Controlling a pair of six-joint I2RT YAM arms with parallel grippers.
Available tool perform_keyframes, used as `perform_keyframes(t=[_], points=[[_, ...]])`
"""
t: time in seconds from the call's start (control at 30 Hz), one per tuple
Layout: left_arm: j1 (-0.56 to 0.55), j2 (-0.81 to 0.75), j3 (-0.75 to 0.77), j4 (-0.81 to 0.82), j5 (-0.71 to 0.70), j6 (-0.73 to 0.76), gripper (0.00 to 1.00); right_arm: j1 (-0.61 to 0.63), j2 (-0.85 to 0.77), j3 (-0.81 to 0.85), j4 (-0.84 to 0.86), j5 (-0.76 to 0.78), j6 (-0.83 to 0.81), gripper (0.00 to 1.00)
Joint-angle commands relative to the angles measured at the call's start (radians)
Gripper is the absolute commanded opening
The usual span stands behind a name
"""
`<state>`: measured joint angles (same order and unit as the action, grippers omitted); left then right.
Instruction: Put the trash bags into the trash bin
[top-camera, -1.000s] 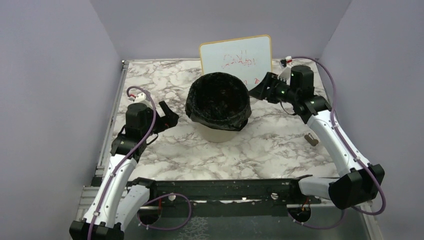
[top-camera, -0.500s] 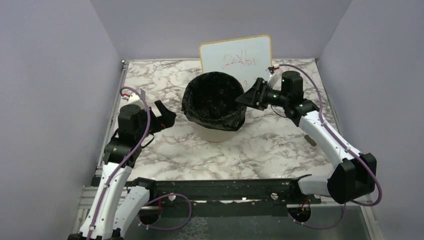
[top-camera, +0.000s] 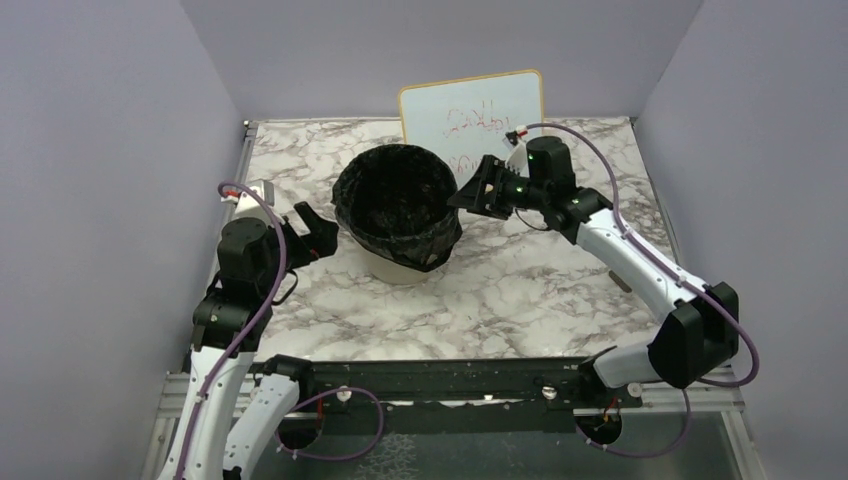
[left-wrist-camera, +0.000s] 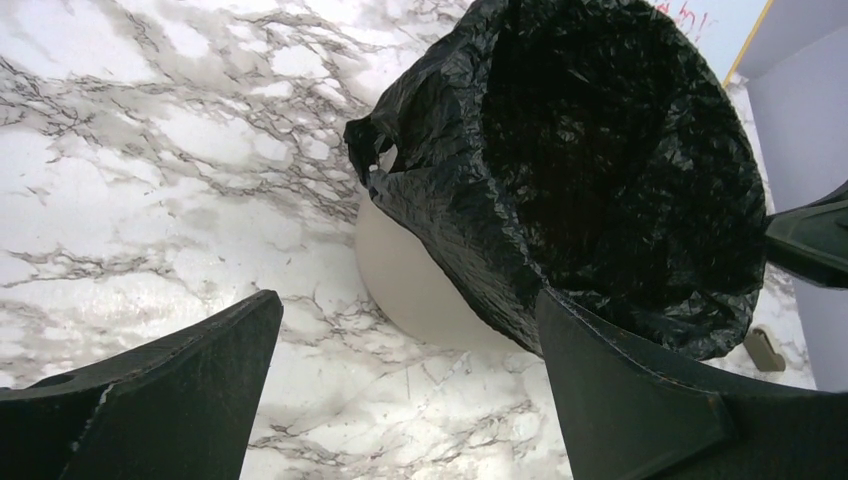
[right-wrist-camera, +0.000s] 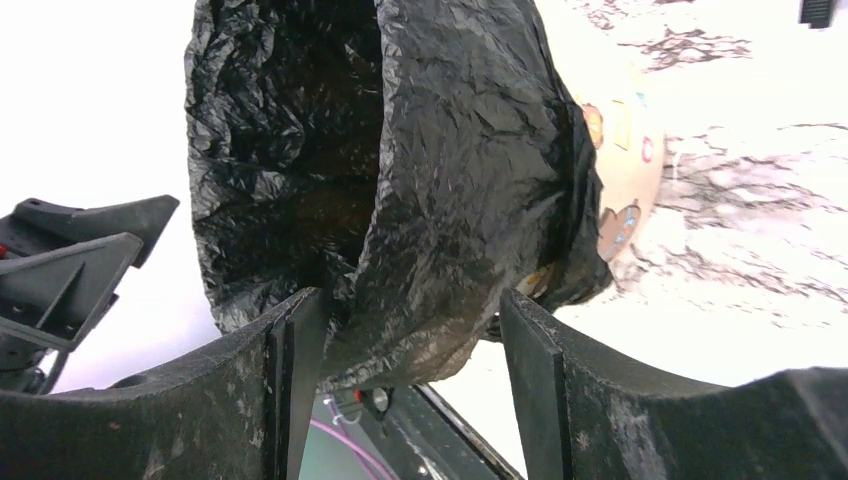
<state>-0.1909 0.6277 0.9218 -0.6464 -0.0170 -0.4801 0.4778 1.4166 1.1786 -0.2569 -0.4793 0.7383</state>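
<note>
Lining one trash bin (top-camera: 393, 268) — one trash bag (top-camera: 392, 198).

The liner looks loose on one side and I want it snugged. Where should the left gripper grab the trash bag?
Likely the bunched flap of the trash bag hanging over the left-facing rim of the trash bin, coming in from the left with the left gripper: there the plastic stands off the cream wall.
</note>
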Motion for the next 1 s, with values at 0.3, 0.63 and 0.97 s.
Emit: perform_keyframes(t=[0.3, 0.63, 0.97], points=[[0.003, -0.059, -0.054, -0.010, 0.178, 0.068, 0.99, -0.002, -0.343, -0.366, 0.067, 0.169, -0.130, 0.69], [0.004, -0.044, -0.060, -0.016, 0.207, 0.012, 0.99, 0.013, -0.180, -0.505, 0.349, -0.073, -0.051, 0.74], [0.003, 0.019, 0.055, -0.049, 0.354, 0.096, 0.99, 0.083, 0.112, -0.355, 0.493, -0.095, -0.021, 0.75]])
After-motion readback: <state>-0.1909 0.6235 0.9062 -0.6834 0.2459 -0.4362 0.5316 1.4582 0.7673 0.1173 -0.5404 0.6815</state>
